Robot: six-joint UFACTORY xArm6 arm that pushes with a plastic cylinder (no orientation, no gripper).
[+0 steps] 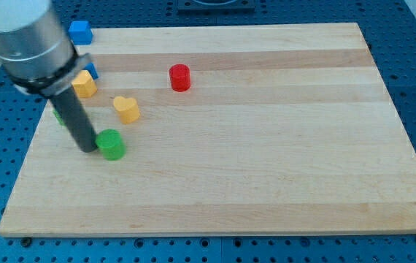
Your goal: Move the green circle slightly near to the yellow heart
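Wooden board (pixel 266 146) bears a round green circle (pixel 111 144) touching my tip (pixel 90 148).

Red cylinder (pixel 180 77) upper centre; blue cube (pixel 80 32) top left; yellow block (pixel 85 85); wooden board (pixel 266 168).

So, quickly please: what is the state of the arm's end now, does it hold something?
No gripper: my tip holds nothing and sits at the left side of the green circle, apparently touching.
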